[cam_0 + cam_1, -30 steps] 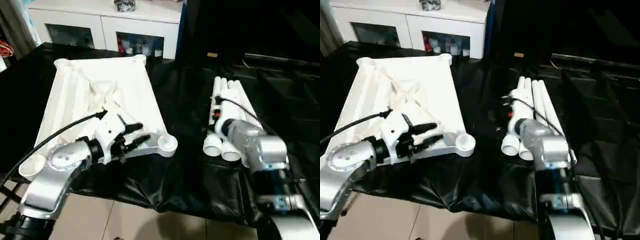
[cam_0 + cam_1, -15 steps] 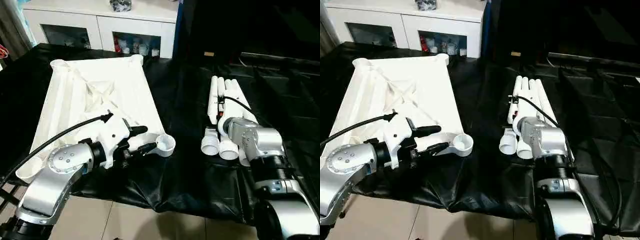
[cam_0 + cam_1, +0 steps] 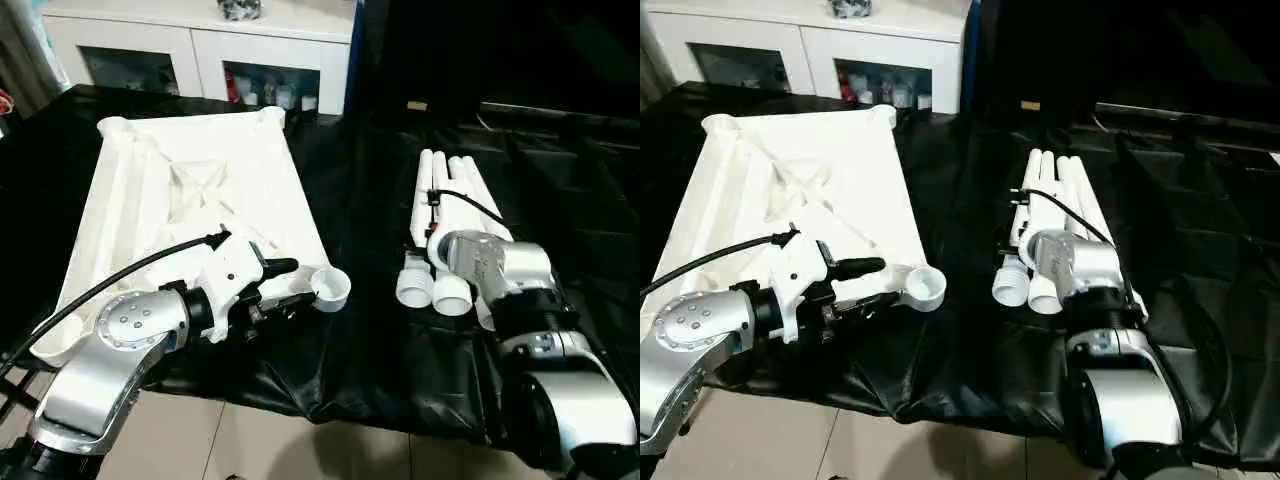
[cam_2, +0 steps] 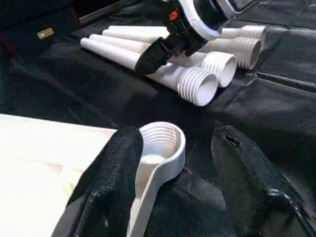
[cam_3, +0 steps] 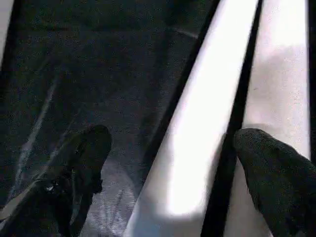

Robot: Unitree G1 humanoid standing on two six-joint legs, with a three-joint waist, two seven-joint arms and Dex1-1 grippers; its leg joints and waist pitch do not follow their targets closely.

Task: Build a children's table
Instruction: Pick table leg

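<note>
The right tool (image 5: 168,163) sits wide apart over one leg (image 5: 197,133), so it may slip and roll the legs, while the left tool (image 4: 173,168) waits apart by the table's corner socket (image 4: 160,143).

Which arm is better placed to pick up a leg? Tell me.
Right. The right gripper hangs open over a leg in the bundle of legs, jaws astride it. The left gripper is at the tabletop's corner socket.
</note>
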